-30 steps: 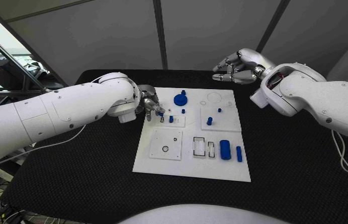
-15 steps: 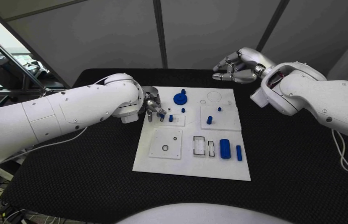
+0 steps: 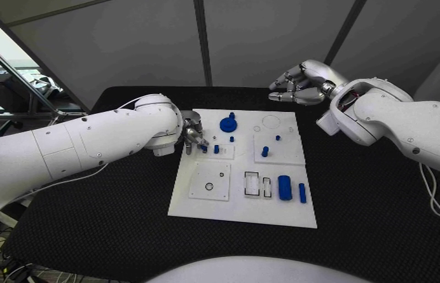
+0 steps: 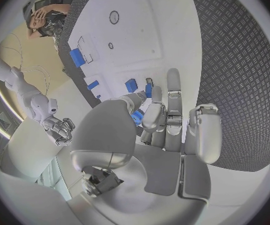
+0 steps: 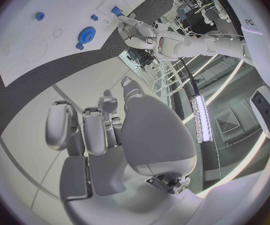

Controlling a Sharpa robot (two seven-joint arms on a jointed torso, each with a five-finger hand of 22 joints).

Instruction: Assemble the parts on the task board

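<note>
At the centre of the black table (image 3: 110, 232) lies the white task board (image 3: 240, 214), its long side running from twelve to six o'clock. The left hand (image 3: 192, 133) sits at the board's ten o'clock corner, fingers pointing down over the small raised plate there. In the left wrist view its fingertips (image 4: 149, 116) are drawn together around a small blue part (image 4: 137, 116), which sits pinched between thumb and a finger just above the board surface. Just beside that hand, toward three o'clock, a short blue peg (image 3: 216, 149) stands upright on the same plate, and a smaller blue stub (image 3: 231, 140) stands near it. A blue gear (image 3: 227, 126) lies toward twelve o'clock on the board, with a small blue knob touching its top edge. Another blue peg (image 3: 265, 151) stands on the right-hand upper plate. Toward five o'clock a thick blue cylinder (image 3: 284, 189) and a thin blue bar (image 3: 302, 194) lie side by side, just beside two rectangular slots. The right hand (image 3: 298, 86) hovers past the board's one o'clock corner, well apart from every part, its fingers curled inward around nothing
</note>
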